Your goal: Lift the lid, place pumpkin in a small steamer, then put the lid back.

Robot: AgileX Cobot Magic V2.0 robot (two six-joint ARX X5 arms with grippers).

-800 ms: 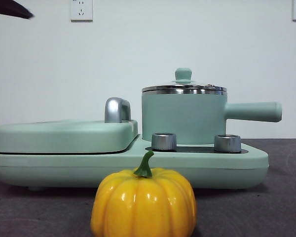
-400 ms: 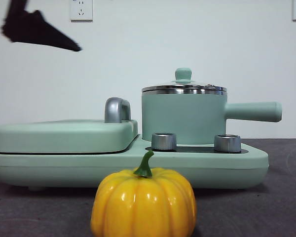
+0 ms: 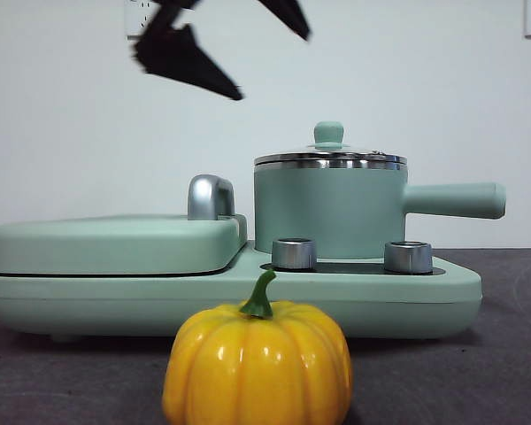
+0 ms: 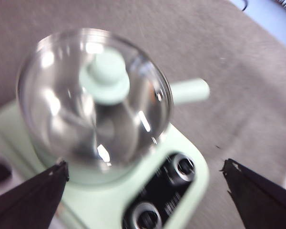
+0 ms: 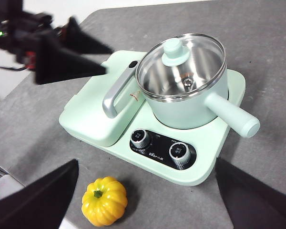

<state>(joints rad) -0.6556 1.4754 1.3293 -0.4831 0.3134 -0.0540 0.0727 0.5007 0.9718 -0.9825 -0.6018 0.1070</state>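
Observation:
The small steamer [image 3: 327, 208] stands on the right of the mint-green cooker base, its long handle pointing right. On it rests the lid [image 3: 330, 159] with its mint-green knob. In front of the cooker, on the grey table, sits the yellow pumpkin [image 3: 257, 367]. My left gripper [image 3: 273, 66] hangs open in the air, up and left of the lid, touching nothing. From its wrist view, the lid [image 4: 105, 76] lies between the wide-apart jaws of the left gripper [image 4: 143, 164]. My right gripper [image 5: 147, 162] is open, high above the steamer [image 5: 190, 112] and pumpkin [image 5: 105, 200].
The wide flat griddle cover [image 3: 115, 243] with its chrome handle [image 3: 210, 197] fills the left half of the cooker base [image 3: 442, 292]. Two steel dials [image 3: 294, 253] sit in front of the pot. Grey table surrounds the cooker.
The left gripper has come in from the top left corner, moving right and down toward the lid. Lid, steamer and pumpkin have not moved.

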